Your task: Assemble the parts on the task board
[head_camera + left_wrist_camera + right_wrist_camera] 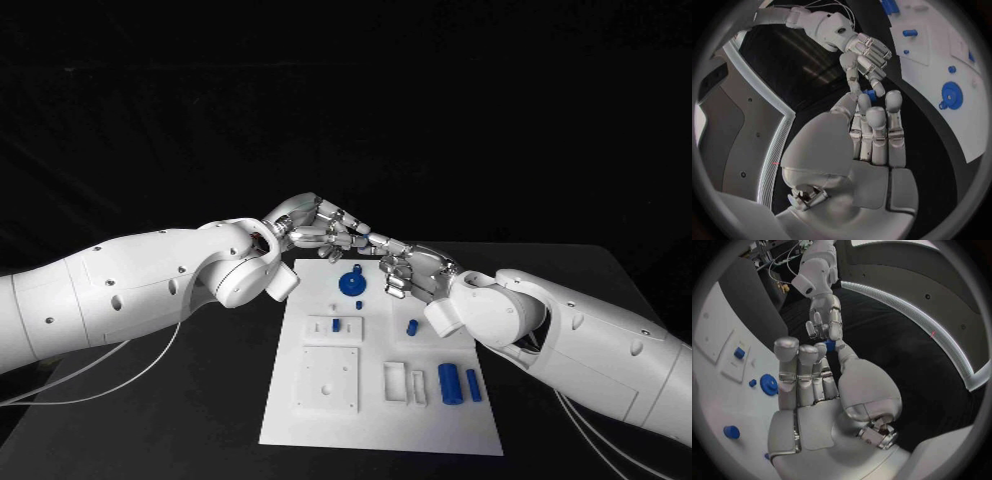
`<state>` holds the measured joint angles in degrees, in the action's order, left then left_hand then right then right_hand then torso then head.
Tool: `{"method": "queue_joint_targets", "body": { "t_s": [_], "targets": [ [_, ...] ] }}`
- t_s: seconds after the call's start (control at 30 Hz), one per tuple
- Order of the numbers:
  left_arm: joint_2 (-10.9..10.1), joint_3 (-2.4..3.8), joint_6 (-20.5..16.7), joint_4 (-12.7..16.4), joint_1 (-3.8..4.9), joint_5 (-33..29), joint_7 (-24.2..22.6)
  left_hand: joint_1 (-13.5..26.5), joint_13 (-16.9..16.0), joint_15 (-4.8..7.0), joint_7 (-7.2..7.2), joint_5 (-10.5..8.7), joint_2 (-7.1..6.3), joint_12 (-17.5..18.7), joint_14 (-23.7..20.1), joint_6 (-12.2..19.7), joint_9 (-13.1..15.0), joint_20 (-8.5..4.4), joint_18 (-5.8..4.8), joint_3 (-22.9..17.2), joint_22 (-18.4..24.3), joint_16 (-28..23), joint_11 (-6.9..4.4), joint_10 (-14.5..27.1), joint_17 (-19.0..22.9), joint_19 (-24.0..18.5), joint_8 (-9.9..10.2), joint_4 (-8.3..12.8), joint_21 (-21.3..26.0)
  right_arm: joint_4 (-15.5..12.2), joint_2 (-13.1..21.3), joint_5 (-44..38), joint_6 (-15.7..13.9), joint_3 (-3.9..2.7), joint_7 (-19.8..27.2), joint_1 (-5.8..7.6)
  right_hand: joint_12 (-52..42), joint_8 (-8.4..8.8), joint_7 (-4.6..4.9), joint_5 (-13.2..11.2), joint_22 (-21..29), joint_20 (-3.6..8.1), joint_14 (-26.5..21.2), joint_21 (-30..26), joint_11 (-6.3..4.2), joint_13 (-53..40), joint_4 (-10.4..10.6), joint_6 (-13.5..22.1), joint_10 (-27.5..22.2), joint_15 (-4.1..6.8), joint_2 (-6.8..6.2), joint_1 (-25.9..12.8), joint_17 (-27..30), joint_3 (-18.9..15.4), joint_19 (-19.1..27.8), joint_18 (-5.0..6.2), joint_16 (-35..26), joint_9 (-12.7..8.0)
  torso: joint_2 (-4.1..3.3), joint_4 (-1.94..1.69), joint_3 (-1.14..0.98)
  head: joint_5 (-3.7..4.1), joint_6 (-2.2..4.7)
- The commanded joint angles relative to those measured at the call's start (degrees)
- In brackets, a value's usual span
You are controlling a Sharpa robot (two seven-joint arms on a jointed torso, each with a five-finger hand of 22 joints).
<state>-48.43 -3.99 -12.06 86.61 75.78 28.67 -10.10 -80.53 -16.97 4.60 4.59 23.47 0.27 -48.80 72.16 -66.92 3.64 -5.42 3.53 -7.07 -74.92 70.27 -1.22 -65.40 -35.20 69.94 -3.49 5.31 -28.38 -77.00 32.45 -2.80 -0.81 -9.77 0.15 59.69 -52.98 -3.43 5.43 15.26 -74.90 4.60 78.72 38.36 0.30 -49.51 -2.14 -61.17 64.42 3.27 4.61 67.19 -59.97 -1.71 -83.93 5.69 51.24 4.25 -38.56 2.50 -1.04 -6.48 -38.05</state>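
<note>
- Two blue cylinders [460, 383] are lying side by side near the task board's [378, 430] near right corner
- A round blue gear [352, 284] is sitting near the board's far end
- Above the board's far end, the left hand [320, 228] and right hand [405, 268] are meeting fingertip to fingertip, a small blue part [830, 345] pinched between them; which one is gripping it, I cannot tell

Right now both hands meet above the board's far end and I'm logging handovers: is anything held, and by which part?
A small blue part sits between the fingertips of both hands; which hand bears it, and by which part, cannot be told.
</note>
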Motion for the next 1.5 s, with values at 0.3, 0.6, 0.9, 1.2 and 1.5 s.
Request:
{"method": "queue_joint_targets", "body": {
  "t_s": [0.3,0.6,0.9,1.2,1.5],
  "targets": [
    [0.2,0.06,0.8,0.0,0.12,-0.6,-0.3,0.6,-0.1,-0.12,-0.09,0.28,0.12,0.3,0.5,-0.2,0.1,-0.06,0.47,0.0,-1.0,-0.3,-0.1,-0.5,-0.1,0.3,-0.1,0.4,0.0,-0.1,-0.1,0.2,1.3,-0.09,0.9,-0.04,-0.1,-0.2,0.08,-0.4,-4.5,0.07,0.0,0.3,-0.21,-0.1,0.2,-0.5,0.1,0.28,0.21,-0.5,-0.1,0.2,-1.8,0.21,0.3,0.0,0.0,-0.01,0.01,0.1,0.06],
    [0.2,0.06,0.8,-0.1,0.12,-0.6,-0.3,0.6,-0.1,-0.11,-0.08,0.28,0.11,0.4,0.5,-0.2,0.1,-0.07,0.48,0.0,-1.0,-0.3,-0.1,-0.5,-0.1,0.4,-0.1,0.4,0.0,-0.1,-0.1,0.2,1.2,-0.12,0.9,-0.04,-0.1,-0.22,0.01,-0.3,-4.5,0.06,0.0,0.3,-0.23,-0.2,0.1,-1.0,0.1,0.29,0.24,-0.4,-0.1,0.3,-1.8,0.22,0.3,0.1,0.01,-0.01,0.01,0.08,0.1],
    [0.3,0.06,0.7,-0.2,0.12,-0.9,-0.2,0.8,2.7,-0.09,-0.02,0.3,-0.21,6.8,1.2,0.0,0.1,-0.11,0.49,-0.5,-1.0,-1.8,-0.01,-2.9,-0.1,0.9,-0.1,0.4,0.9,-0.1,-0.1,0.2,1.2,-0.16,1.1,-0.04,-0.1,-0.2,-0.03,-0.4,-4.5,0.08,0.0,0.4,-0.25,-0.2,0.1,-1.1,0.1,0.31,0.18,-0.5,-0.1,0.2,-1.7,0.19,0.3,0.1,0.0,-0.02,0.02,0.08,0.07],
    [0.3,0.06,0.8,-0.4,0.12,-1.2,0.0,0.8,9.7,-0.72,0.31,0.28,-1.12,23.0,1.4,0.2,0.1,0.44,0.98,-2.3,-1.0,-2.6,0.91,-6.6,-0.3,1.0,-0.1,0.0,1.6,-0.1,-0.1,0.2,1.2,-0.21,1.1,-0.05,-0.1,-0.2,-0.03,-0.5,-4.5,0.09,0.0,0.3,-0.24,-0.2,0.1,-1.1,0.1,0.31,0.12,-0.5,-0.1,0.2,-1.7,0.2,0.2,0.1,0.02,-0.01,0.02,0.07,0.09],
    [0.3,0.05,0.9,-0.4,0.12,-1.2,0.4,0.5,11.6,-1.04,0.42,0.26,-1.29,29.4,1.1,-0.1,0.1,0.72,1.13,-2.2,-1.0,-3.2,1.37,-7.7,-0.1,0.9,-0.1,-0.2,1.9,0.0,-0.1,0.2,1.2,-0.25,1.1,-0.05,-0.1,-0.2,-0.03,-0.5,-4.5,0.09,0.0,0.3,-0.24,-0.2,0.1,-1.1,0.1,0.31,0.12,-0.5,-0.1,0.2,-1.7,0.2,0.2,0.1,0.01,0.0,0.04,0.01,0.11]
  ]
}}
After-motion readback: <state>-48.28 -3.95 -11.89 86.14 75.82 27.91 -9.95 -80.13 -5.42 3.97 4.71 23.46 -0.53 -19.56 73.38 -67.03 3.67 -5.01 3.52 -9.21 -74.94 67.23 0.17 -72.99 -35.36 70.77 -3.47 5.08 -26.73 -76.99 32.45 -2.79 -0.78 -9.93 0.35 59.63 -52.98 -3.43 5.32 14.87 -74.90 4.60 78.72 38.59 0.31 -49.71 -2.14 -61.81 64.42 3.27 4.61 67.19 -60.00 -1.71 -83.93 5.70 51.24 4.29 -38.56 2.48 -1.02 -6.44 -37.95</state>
